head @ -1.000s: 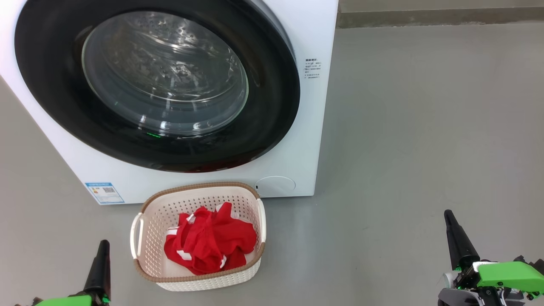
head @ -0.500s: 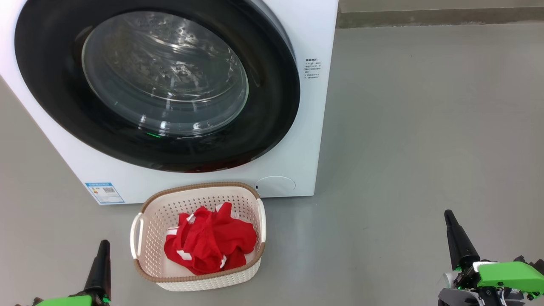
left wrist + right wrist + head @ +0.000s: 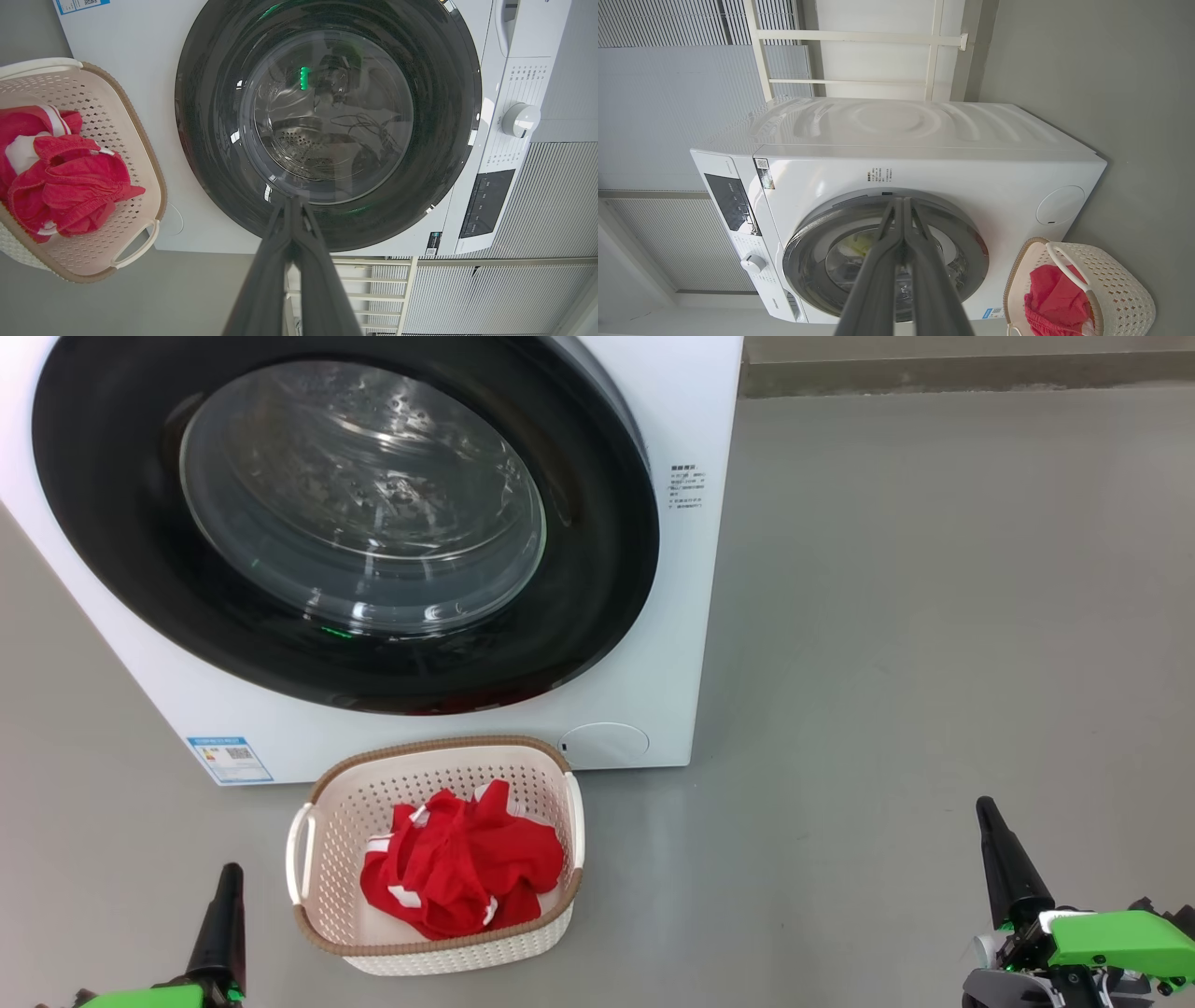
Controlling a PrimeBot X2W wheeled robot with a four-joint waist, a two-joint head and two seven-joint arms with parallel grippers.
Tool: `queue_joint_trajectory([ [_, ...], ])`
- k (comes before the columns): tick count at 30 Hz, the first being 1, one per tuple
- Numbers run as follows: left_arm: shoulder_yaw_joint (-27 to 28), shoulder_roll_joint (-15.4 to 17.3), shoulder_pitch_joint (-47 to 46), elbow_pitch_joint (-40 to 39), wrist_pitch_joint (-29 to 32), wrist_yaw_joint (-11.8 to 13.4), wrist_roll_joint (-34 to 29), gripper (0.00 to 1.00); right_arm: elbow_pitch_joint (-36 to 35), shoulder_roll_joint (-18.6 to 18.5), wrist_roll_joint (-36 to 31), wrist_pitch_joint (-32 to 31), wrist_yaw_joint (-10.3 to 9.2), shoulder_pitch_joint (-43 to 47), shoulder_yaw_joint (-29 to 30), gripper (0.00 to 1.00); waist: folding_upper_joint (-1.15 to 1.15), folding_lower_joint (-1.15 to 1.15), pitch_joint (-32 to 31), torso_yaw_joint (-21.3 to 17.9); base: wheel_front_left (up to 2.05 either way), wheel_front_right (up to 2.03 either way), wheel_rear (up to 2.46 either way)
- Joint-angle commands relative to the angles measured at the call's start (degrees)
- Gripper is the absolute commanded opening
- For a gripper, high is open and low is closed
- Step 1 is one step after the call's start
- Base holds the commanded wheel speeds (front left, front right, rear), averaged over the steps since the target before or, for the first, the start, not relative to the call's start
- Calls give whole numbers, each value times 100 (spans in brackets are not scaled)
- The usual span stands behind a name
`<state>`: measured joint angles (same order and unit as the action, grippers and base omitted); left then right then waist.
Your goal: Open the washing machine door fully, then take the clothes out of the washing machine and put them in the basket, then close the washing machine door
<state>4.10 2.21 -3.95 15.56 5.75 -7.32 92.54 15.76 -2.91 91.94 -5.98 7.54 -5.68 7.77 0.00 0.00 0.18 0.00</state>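
The white washing machine point(image 3: 644, 691) fills the upper left of the head view, and its round black-rimmed door point(image 3: 597, 607) lies shut flat against the front. On the floor just before it stands the cream basket point(image 3: 336, 803) with the red, white-trimmed clothes point(image 3: 462, 868) heaped inside. My left gripper point(image 3: 227, 870) is shut and empty at the lower left, a short way left of the basket. Far to the lower right, my right gripper point(image 3: 982, 805) is also shut and empty. Both wrist views look at the door point(image 3: 210, 154) point(image 3: 812, 242) past shut fingers point(image 3: 271, 261) point(image 3: 878, 261), with the basket point(image 3: 140, 140) point(image 3: 1120, 280) off to one side.
Grey floor point(image 3: 915, 616) spreads wide to the right of the machine, up to a low wall base point(image 3: 962, 373) at the back. A control panel with a knob point(image 3: 521, 119) sits above the door. White rails and ribbed panels point(image 3: 859, 56) stand behind the machine.
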Motion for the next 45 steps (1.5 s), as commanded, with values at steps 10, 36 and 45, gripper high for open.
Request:
queue_joint_trajectory([
  [10,211,92,-221,-152,49,-16,-13,0,-174,-5,26,-47,-5,-50,-130,0,0,0,0,0,0,0,0],
  [36,223,84,-222,-152,58,-17,-22,0,-174,-2,23,-50,-5,-50,-126,0,0,0,0,0,0,0,0],
  [45,226,81,-222,-152,61,-17,-25,0,-174,-1,22,-51,-5,-51,-125,0,0,0,0,0,0,0,0],
])
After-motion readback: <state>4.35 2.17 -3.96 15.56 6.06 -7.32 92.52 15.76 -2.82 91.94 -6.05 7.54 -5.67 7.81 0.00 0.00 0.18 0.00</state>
